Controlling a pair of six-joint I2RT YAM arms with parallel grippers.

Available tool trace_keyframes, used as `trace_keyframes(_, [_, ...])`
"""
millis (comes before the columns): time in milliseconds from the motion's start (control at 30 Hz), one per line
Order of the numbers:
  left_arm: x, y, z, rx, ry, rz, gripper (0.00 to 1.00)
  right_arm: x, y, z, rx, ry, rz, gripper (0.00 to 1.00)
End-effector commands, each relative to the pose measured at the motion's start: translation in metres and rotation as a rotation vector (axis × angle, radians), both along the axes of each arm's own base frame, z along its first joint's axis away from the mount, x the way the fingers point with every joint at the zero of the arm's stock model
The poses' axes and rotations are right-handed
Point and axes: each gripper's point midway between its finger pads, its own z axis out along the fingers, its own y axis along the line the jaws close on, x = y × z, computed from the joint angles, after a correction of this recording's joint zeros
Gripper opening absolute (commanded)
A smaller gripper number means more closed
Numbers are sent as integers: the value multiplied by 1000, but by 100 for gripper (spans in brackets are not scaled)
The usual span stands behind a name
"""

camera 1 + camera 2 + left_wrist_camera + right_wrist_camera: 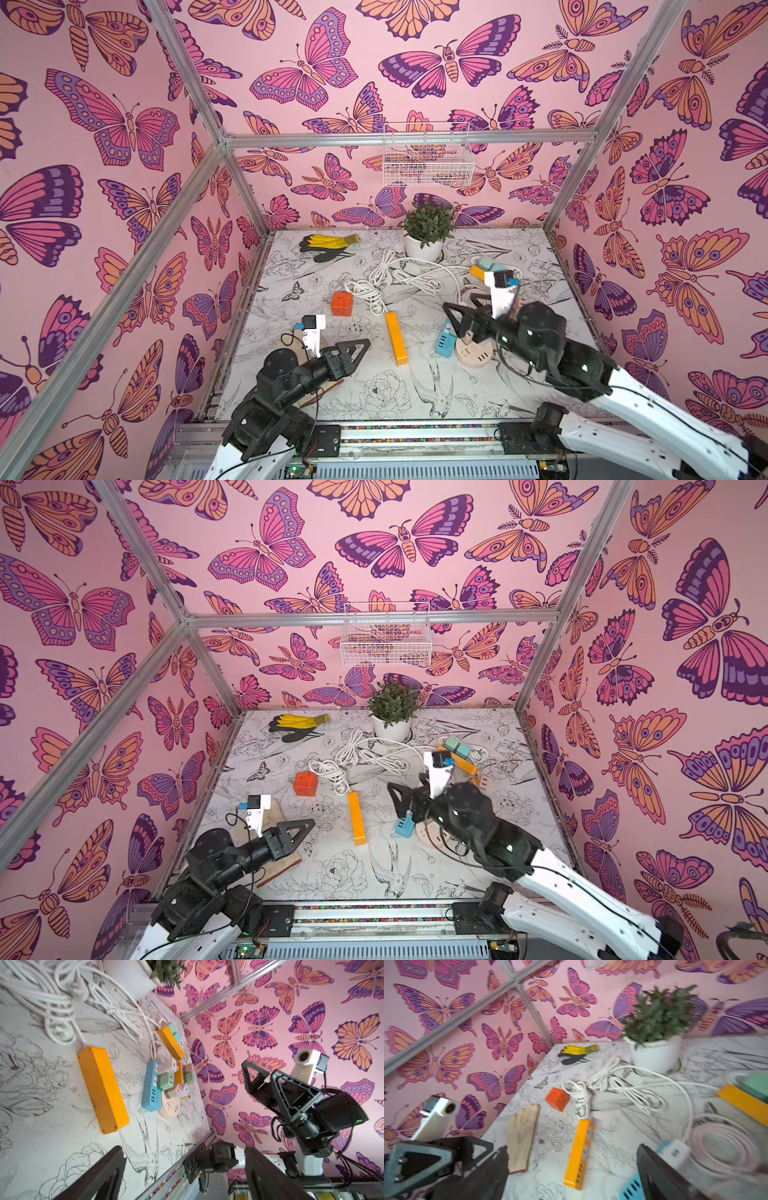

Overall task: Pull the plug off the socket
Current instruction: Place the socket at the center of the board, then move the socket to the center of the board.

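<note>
Just right of the middle of the bench (365, 399), toward its front, lies the blue strip (150, 1093), a flat sky-blue bar with a row of small slots near one end. Two blocky plugs sit side by side in its face: a pale plug (167, 1066) and, next to it, a green plug (166, 1081), both pushed in. A third pale block sits where the strip meets a round socket (171, 1106); I cannot tell which of the two holds it. The round socket touches the strip's end. The right gripper (455, 322) hovers above the strip, jaws spread wide and empty. An orange strip (102, 1088) lies apart, toward mid-bench. The left gripper (182, 1153) hangs over the near left of the bench, likewise spread wide with nothing held.
</note>
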Motion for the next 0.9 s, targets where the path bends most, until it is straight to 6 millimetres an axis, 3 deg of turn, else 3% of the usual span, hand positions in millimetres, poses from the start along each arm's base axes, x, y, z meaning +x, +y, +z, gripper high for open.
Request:
trace_keyframes(0, [2,-16,5,-5,-52,-43,93,7,-46,-33,-16,32,-172,99])
trace_keyframes(133, [1,-47,-11,129,-87,-103,94,1,-69,-70,56,131,-225,99])
trace_keyframes(367, [8,-119,-65,580,-148,-245,94,0,-93,-113,149,270,-311,99])
trace_keyframes(567, [29,-178,-110,862,-236,-410,96,-1,-103,-118,211,316,-329,99])
trace_keyframes(867, [67,-211,-160,1070,-204,-383,96,-9,-114,-115,224,297,-353,99])
